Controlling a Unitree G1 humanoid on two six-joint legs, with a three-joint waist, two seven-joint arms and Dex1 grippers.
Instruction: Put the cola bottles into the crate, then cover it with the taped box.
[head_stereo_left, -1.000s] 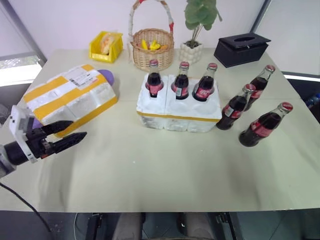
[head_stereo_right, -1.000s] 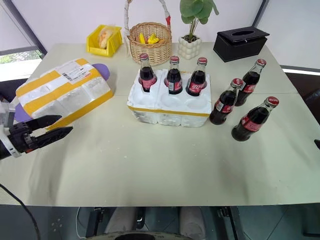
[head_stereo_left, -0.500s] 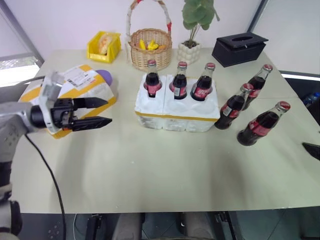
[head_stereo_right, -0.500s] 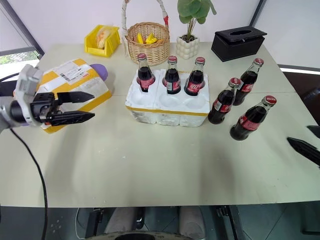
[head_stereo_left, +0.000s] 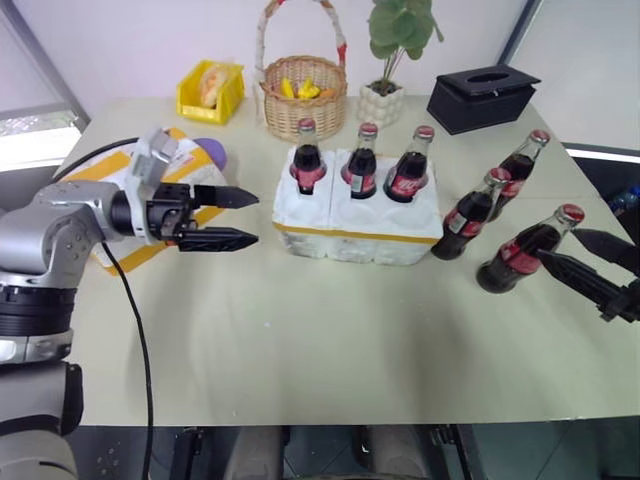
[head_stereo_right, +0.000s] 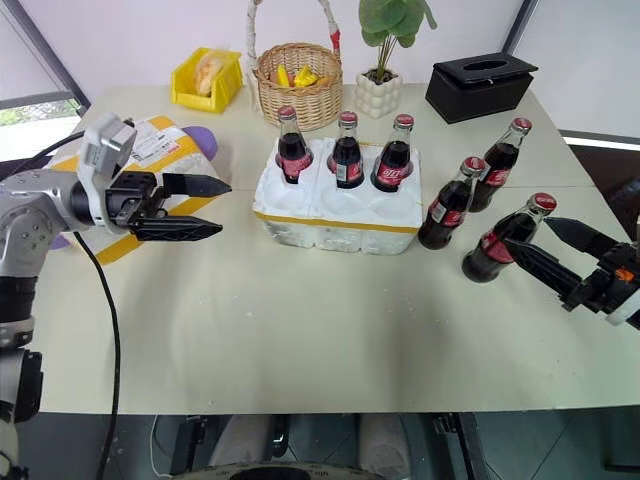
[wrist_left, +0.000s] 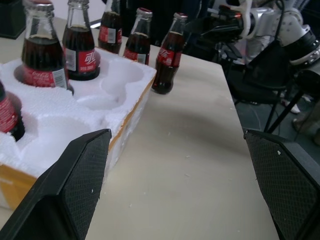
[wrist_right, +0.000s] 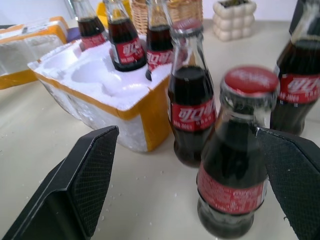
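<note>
Both arms have swung inward. Left gripper (head_stereo_left: 232, 218), jaws spread and empty, now hangs just short of the crate's (head_stereo_left: 355, 226) left end, over the taped box (head_stereo_left: 120, 205) near the table's (head_stereo_left: 300, 340) left edge. 3 cola bottles (head_stereo_left: 360, 162) fill the crate's back row; 3 stand at its right. Right gripper (head_stereo_right: 545, 250), wide open, brackets the nearest (head_stereo_right: 502, 240), likely the next pick.
</note>
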